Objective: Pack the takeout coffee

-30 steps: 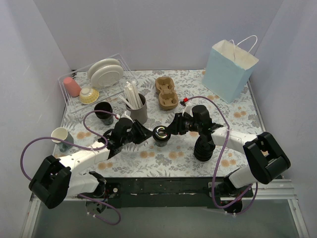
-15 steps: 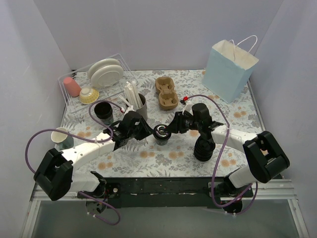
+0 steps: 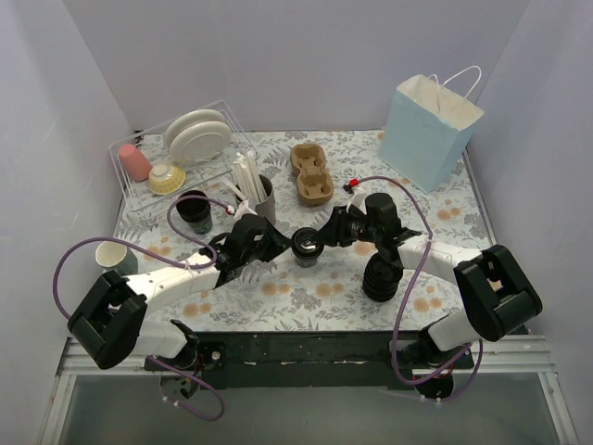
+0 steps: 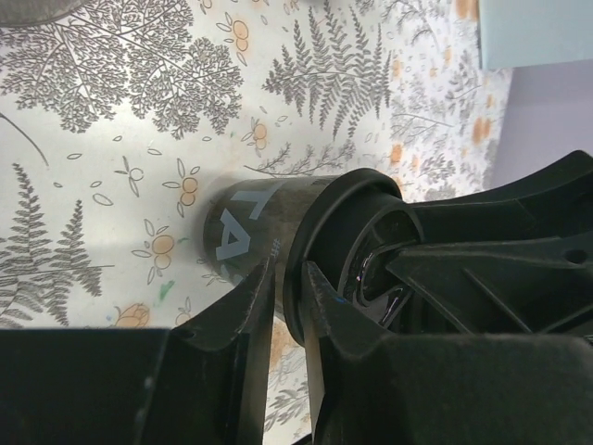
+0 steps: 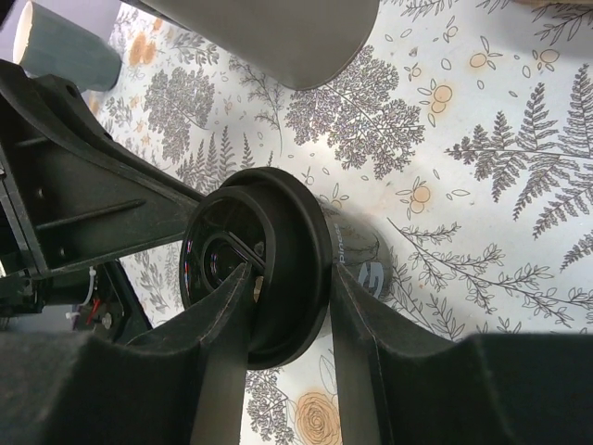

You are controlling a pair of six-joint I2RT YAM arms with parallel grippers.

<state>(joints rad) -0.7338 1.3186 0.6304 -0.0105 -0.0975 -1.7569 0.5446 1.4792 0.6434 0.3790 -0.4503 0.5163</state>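
Presently, step in hand: the left end effector [image 4: 285, 283] and the right end effector [image 5: 292, 278] are both working at the lid [image 5: 269, 222] of the takeout coffee [image 3: 306, 247]. It looks as though the lid is being gripped or settled ahead of packing, and the cup is not yet sitting in any carrier or bag.
Next move: probably calling for one firm hold while the other side is letting go, then a level lift toward the pulp cup carrier [image 3: 311, 176] or the blue paper bag [image 3: 428, 130], keeping the cup upright so the lid is not popping off.
Lid stack [image 3: 382, 276]: standing nearest the arm bases, to the right of the coffee and apart from it.
Left end effector: standing narrow, its tips straddling the lid's rim where it is meeting the cup wall; whether it is actually pinching, I cannot tell.
Right end effector: clasping the lid by one edge, one finger pressing on each side of the rim.
Takeout coffee: sitting mid-tabletop [image 3: 306, 297] between the two end effectors, lid on; whether its base is resting flat is not showing.
Grey holder of sticks [image 3: 261, 206]: standing just beyond the coffee, to its left.
Pulp cup carrier: lying farther back, well apart from the coffee.
Blue paper bag: standing upright in the far right corner, mouth gaping upward.
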